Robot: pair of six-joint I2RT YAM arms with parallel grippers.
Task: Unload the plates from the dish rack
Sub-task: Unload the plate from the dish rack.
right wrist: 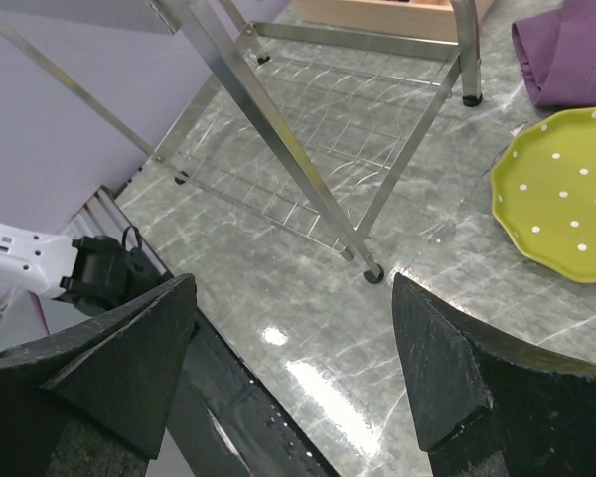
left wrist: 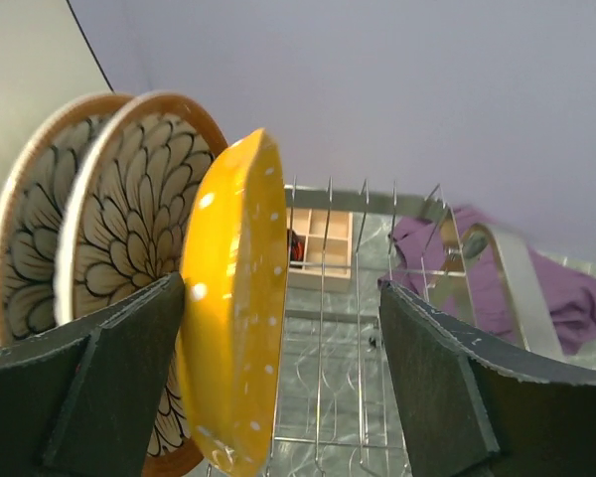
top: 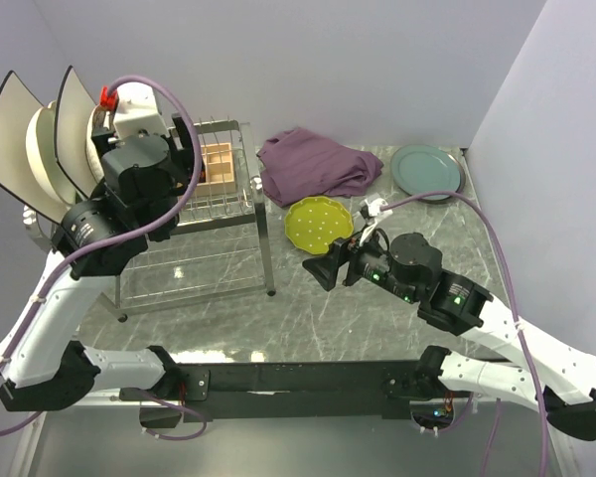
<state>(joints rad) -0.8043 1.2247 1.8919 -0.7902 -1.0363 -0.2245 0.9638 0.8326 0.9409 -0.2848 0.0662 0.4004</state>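
At the near edge of the table (top: 377, 318), the 2 arms are bolted side by side. The right arm (top: 477, 308) reaches well above the marble. Its jaws stand open with nothing between them, both fingers (right wrist: 99, 368) over bare table, pointing towards the foot of a rack leg. Just beyond them lies a lime plate (top: 319, 223) with pale dots, flat on the table.

Left of that plate stands the dish rack (top: 263, 234) on its steel legs. The left arm (top: 50, 308) is lifted up to the rack's top tier. Its jaws are open, and a yellow dotted plate (left wrist: 233, 308) stands on edge between the fingers (left wrist: 109, 388). The plate is close to the finger at the left of the wrist view and well apart from the other, so it is not clamped. Behind it stand 2 brown-patterned plates (left wrist: 129, 229), also on edge.

Further left in the rack, 2 white square plates (top: 20, 129) with dark rims stand upright with a cream round plate (top: 42, 149) between them. A small wooden box (top: 217, 164) sits on the table behind the rack.

Beyond the lime plate, a purple cloth (top: 313, 164) lies crumpled, and a teal plate (top: 427, 171) lies flat to its right.
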